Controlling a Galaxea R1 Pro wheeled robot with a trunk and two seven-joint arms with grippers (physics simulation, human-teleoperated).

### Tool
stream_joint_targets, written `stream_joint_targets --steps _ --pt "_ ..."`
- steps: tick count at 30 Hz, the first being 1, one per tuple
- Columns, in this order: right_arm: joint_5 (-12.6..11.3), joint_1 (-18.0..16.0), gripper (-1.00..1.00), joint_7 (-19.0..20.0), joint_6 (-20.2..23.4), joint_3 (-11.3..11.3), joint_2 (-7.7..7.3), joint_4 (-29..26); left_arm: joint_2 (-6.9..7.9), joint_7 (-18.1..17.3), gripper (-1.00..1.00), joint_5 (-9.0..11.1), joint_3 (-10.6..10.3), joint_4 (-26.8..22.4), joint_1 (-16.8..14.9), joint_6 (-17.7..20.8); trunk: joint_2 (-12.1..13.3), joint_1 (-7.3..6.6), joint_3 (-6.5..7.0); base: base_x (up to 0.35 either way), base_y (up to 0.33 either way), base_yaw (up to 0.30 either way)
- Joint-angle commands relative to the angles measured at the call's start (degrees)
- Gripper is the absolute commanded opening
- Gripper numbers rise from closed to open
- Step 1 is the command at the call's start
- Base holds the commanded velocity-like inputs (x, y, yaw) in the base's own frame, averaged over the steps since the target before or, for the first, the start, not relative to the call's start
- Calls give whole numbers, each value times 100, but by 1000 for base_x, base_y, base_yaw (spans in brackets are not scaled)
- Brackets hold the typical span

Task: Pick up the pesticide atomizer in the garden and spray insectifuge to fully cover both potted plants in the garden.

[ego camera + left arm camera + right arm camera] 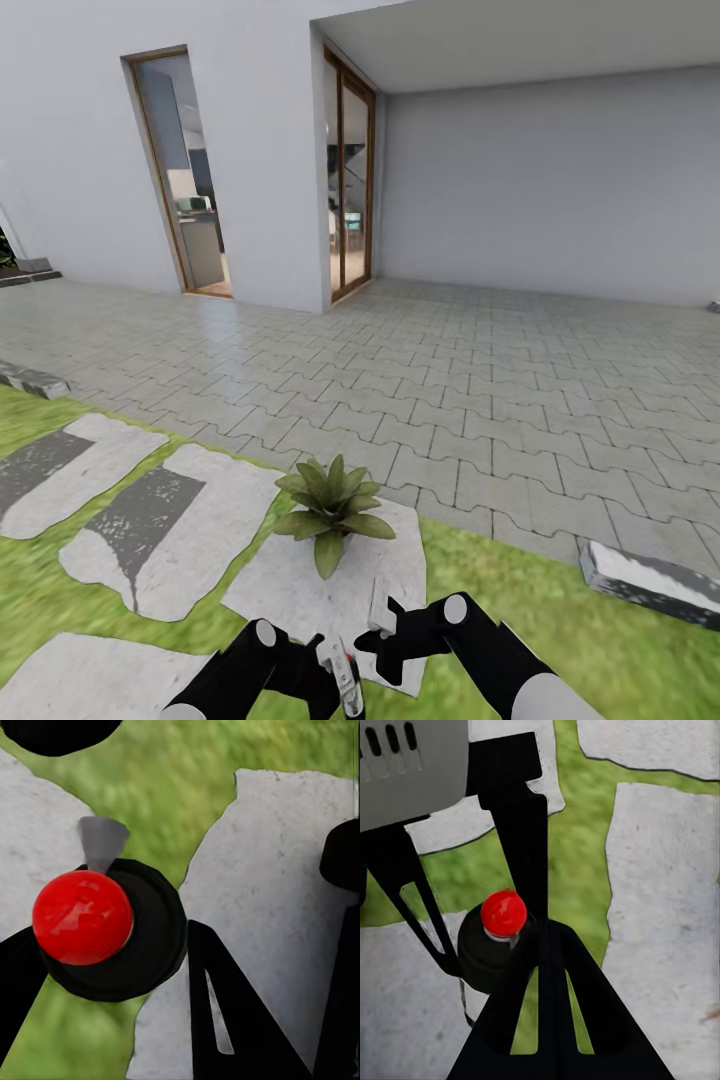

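A potted plant point(330, 505), a low rosette of green leaves, stands on a pale stepping stone point(290, 590) in the garden lawn just ahead of my arms. No insectifuge shows on its leaves. My left gripper point(325, 655) is shut on the pesticide atomizer point(343, 675). The left wrist view shows the atomizer point(82, 916) from above, with a red cap, a dark round body and a grey nozzle, between the black fingers point(225, 1020). From the right wrist it shows as the atomizer point(502, 916) held over grass. My right gripper point(378, 628) is shut and empty beside it, fingertips together point(547, 934).
Grey paving point(480, 400) stretches from the lawn to the white house with its two glass doorways point(350, 190). More stepping stones point(150, 520) lie to the left. A grey curb block point(650, 580) sits on the grass at the right.
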Motion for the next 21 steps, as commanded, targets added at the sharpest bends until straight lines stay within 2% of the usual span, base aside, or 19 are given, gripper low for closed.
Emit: stream_joint_targets --steps 1,9,16,19,21 --pt "60 -2 -100 1 -49 -5 1 -4 -1 -67 -100 3 1 -13 -1 17 -2 -1 -5 0 0 0" --pt "60 -4 -100 1 -48 -5 1 -3 -1 -111 -100 175 4 -73 -1 25 -2 -1 -5 0 0 0" --pt "60 -3 -100 1 -49 -5 1 -3 -1 -111 -100 211 18 -88 -1 25 -2 -1 -5 0 0 0" --pt "60 -2 -100 1 -48 -5 1 -3 -1 -111 -100 370 12 -84 -1 17 -2 -1 -5 0 0 0" --pt "60 -2 -100 1 -48 -5 1 -3 -1 -111 -100 403 10 -82 -1 16 -2 -1 -5 0 0 0"
